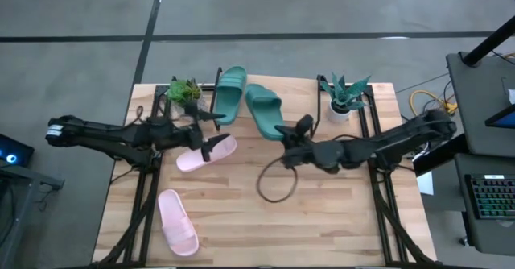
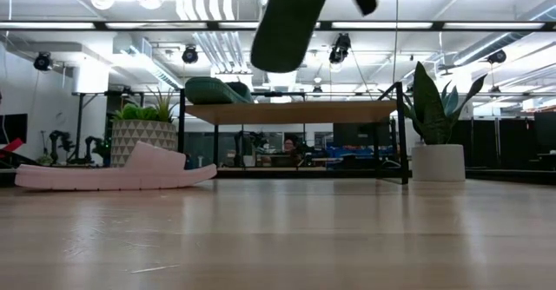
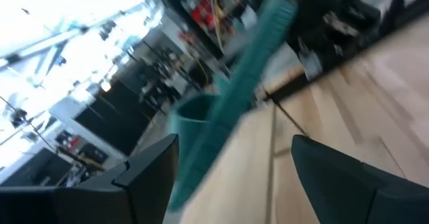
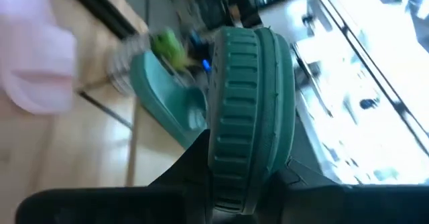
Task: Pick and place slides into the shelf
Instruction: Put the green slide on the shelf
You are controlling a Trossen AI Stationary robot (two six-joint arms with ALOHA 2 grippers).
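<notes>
Near pale pink rubber slide [image 1: 177, 221] waits; right gripper [image 1: 286, 134] pinches a teal-green ribbed slide [image 1: 264, 110], which may clip the wooden-topped shelf [image 2: 291, 112]; left gripper [image 1: 211, 134] spread.

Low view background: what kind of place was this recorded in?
Probably a robotics lab or open workshop. Exposed ducts and track lights run along the ceiling, equipment benches stand behind the shelf, and the high view shows a concrete floor and a keyboard beside the table.

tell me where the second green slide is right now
In the high view, the second green slide is held by the right gripper near the table's back middle, beside the green slide on the shelf.
</notes>
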